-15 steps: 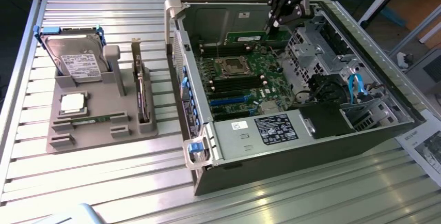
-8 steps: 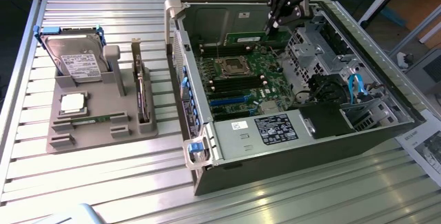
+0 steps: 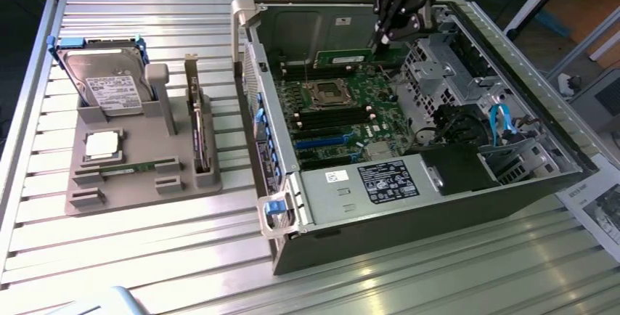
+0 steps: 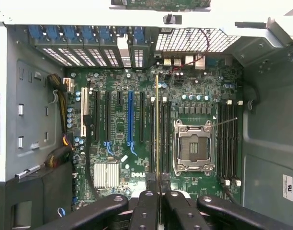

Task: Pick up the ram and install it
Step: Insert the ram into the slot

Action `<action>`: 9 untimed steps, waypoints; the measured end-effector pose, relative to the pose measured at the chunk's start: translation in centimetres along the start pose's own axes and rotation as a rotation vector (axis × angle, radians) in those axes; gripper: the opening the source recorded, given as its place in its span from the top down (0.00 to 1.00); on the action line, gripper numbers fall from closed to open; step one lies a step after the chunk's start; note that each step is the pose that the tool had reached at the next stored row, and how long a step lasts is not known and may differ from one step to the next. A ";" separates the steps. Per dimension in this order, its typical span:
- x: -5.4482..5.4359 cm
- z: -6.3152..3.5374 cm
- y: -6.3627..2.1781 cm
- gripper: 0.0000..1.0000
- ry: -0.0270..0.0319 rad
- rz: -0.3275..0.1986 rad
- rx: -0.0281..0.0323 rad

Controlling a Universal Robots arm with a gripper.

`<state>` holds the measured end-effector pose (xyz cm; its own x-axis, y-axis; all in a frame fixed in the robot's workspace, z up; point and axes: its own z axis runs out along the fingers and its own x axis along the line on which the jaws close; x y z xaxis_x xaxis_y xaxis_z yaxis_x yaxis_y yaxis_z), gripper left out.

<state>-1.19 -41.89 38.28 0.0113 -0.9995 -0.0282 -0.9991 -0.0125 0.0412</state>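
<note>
The ram (image 3: 345, 58), a narrow green stick, hangs over the middle of the motherboard (image 3: 349, 123) inside the open computer case (image 3: 388, 206). My gripper (image 3: 390, 39) is shut on one end of it, above the open case. In the wrist view the ram (image 4: 157, 120) is edge-on, a thin line running out from between my fingers (image 4: 145, 203). It hovers over the black memory slots (image 4: 163, 132) beside the empty processor socket (image 4: 193, 146). A second bank of slots (image 4: 229, 143) lies on the socket's other side.
At the exterior view's left a grey holder (image 3: 145, 162) carries a hard drive (image 3: 109, 83), a square silver processor (image 3: 104, 145) and an upright dark card (image 3: 200, 137). Drive cages, cables (image 3: 499, 123) and the power supply (image 3: 388, 181) crowd the case's near and right parts.
</note>
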 end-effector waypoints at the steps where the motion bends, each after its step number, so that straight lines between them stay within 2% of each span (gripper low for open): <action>1: 0.0 0.10 -0.01 0.88 0.0001 0.000 -0.0001; 9: 0.0 0.22 -0.01 0.88 0.0001 0.000 0.0000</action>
<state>-1.19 -41.89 38.06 0.0113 -0.9995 -0.0282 -0.9991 -0.0125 0.0411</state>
